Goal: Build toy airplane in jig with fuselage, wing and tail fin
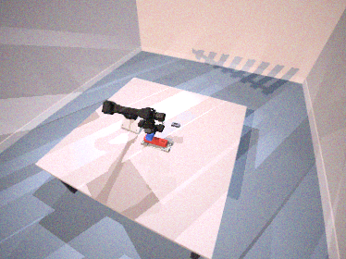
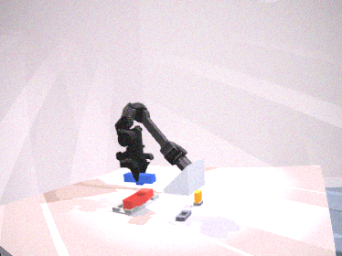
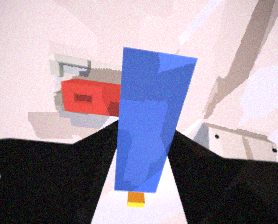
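My gripper [image 2: 138, 179] [image 3: 142, 125] is shut on the blue wing [image 1: 149, 137] [image 2: 148, 178] [image 3: 150, 95] and points down. It holds the wing level in the air, above the red fuselage's level and crosswise to it. The red fuselage [image 1: 160, 142] [image 2: 137, 199] [image 3: 106, 92] lies in the grey cradle [image 2: 118, 208] [image 3: 56, 65]. One slot shows on its top in the wrist view; the wing hides its other end there. The yellow tail fin [image 2: 197, 196] [image 3: 136, 199] stands upright in a small dark holder, apart from the fuselage.
An empty dark grey holder [image 1: 176, 124] [image 2: 183, 216] lies on the table near the tail fin. A pale wedge-shaped block [image 2: 194, 178] [image 3: 240, 142] stands behind the fin, close to the arm's lower part.
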Controlling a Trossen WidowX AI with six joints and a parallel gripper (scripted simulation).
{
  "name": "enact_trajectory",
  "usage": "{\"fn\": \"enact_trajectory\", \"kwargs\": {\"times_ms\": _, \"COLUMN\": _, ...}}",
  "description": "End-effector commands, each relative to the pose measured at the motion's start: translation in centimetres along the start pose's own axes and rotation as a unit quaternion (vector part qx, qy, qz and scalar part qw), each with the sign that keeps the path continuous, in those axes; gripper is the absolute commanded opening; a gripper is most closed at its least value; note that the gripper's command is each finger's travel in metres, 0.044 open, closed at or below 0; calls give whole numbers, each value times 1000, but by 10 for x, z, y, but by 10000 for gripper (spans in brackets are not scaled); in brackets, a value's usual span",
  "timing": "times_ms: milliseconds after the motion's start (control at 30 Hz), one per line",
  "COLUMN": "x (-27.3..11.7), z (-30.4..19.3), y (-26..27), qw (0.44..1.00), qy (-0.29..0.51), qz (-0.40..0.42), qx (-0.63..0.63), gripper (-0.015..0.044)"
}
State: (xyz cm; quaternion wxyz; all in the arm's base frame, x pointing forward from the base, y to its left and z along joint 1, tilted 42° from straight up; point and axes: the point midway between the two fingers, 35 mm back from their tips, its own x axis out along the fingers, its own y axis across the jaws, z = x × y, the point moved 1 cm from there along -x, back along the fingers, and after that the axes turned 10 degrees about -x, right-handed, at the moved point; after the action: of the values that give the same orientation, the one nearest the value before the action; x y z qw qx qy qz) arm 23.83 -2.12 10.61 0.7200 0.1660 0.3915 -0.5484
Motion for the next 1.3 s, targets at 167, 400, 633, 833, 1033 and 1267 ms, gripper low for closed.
{"fn": "enact_trajectory", "kwargs": {"times_ms": 167, "x": 0, "z": 0, "y": 0, "qw": 1000, "qy": -1, "qz": 1, "qx": 3, "gripper": 195}}
{"fn": "enact_trajectory", "kwargs": {"times_ms": 400, "x": 8, "z": 0, "y": 1, "qw": 1000, "qy": -1, "qz": 1, "qx": 3, "gripper": 195}}
{"fn": "enact_trajectory", "kwargs": {"times_ms": 633, "x": 19, "z": 0, "y": 1, "qw": 1000, "qy": -1, "qz": 1, "qx": 3, "gripper": 195}}
{"fn": "enact_trajectory", "kwargs": {"times_ms": 833, "x": 29, "z": 1, "y": 1, "qw": 1000, "qy": -2, "qz": 1, "qx": 3, "gripper": 195}}
{"fn": "enact_trajectory", "kwargs": {"times_ms": 1033, "x": 38, "z": 1, "y": 0, "qw": 1000, "qy": -2, "qz": 1, "qx": 3, "gripper": 195}}
{"fn": "enact_trajectory", "kwargs": {"times_ms": 1267, "x": 40, "z": 1, "y": 0, "qw": 1000, "qy": -2, "qz": 0, "qx": 4, "gripper": 195}}
